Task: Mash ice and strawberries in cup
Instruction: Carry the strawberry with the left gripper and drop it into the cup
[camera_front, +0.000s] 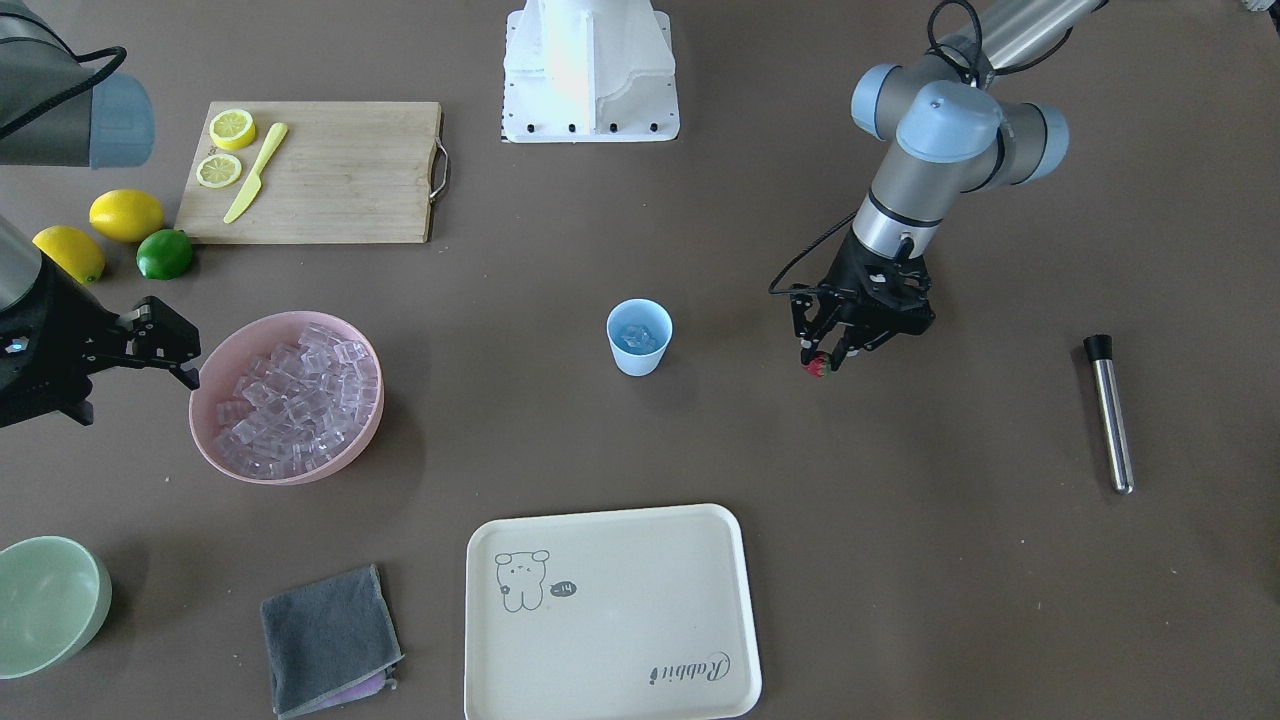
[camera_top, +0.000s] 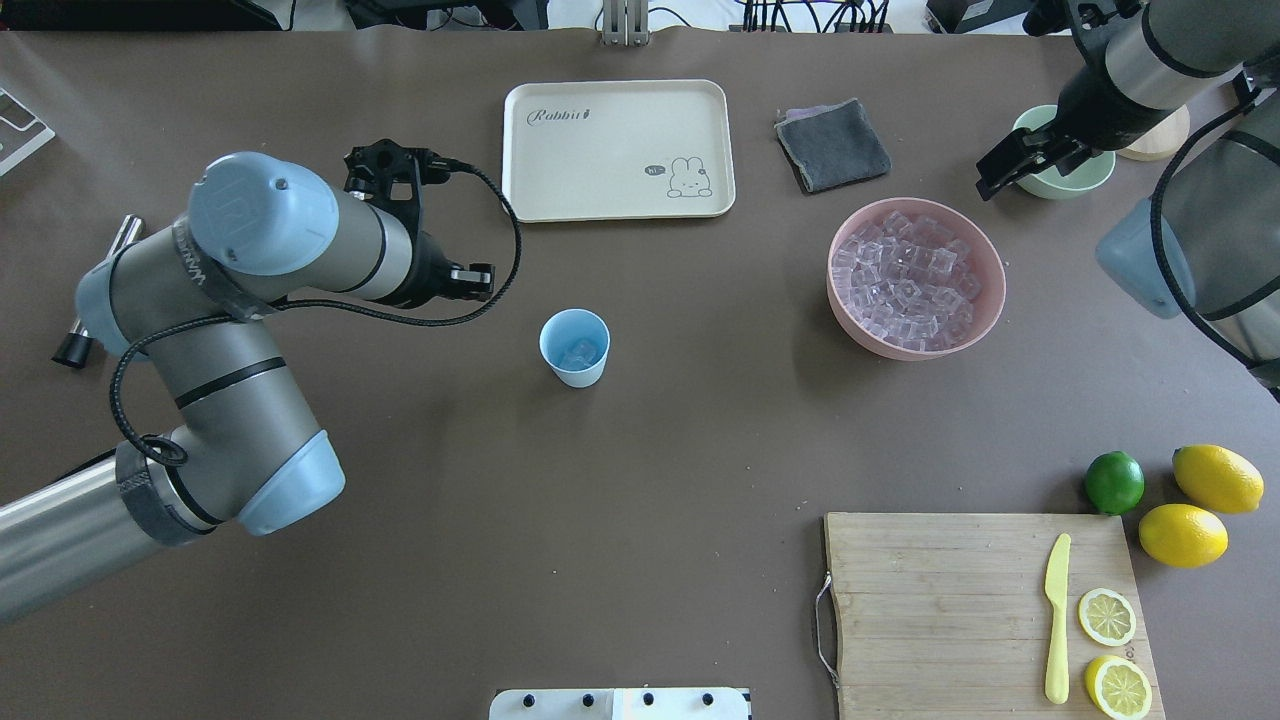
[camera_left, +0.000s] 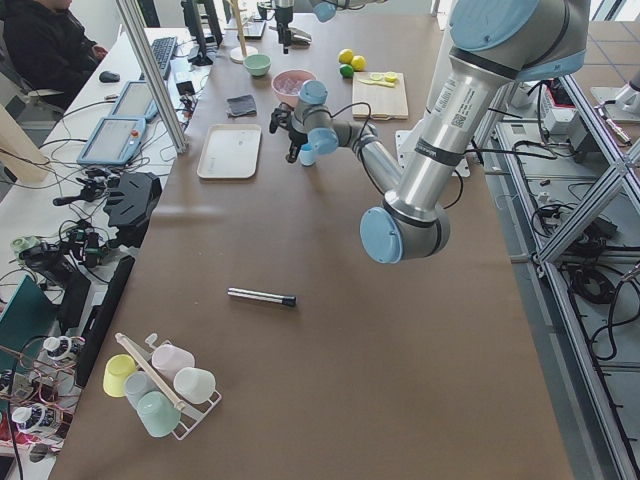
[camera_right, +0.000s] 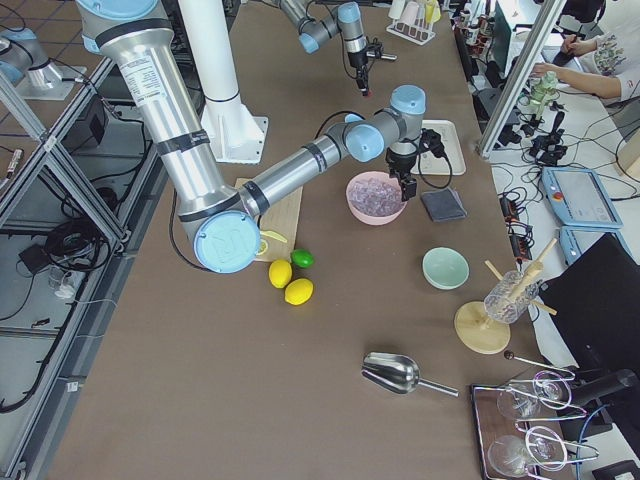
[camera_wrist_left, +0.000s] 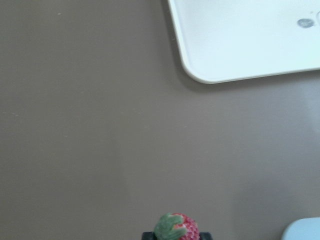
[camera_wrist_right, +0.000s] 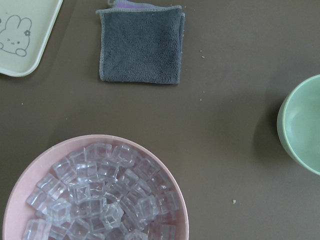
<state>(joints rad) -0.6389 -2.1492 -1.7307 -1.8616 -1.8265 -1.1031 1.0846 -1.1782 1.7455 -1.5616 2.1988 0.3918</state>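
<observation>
Left hand (camera_front: 824, 354) is clamped on the little red strawberry (camera_front: 817, 367), off to one side of the light blue cup (camera_front: 639, 338), near it but not over it. The cup's upright out in the middle of the tabletop (camera_front: 560, 430) with a few cubes of ice (camera_front: 638, 334) in the bottom. Loads more of the same cubes are heaped in the pink bowl (camera_front: 212, 412). Right hand (camera_front: 190, 364) hangs right by that bowl's rim, fingers apart, nothing in them. A metal rod (camera_front: 1110, 415) lies flat beyond the left arm, well apart from the cup.
</observation>
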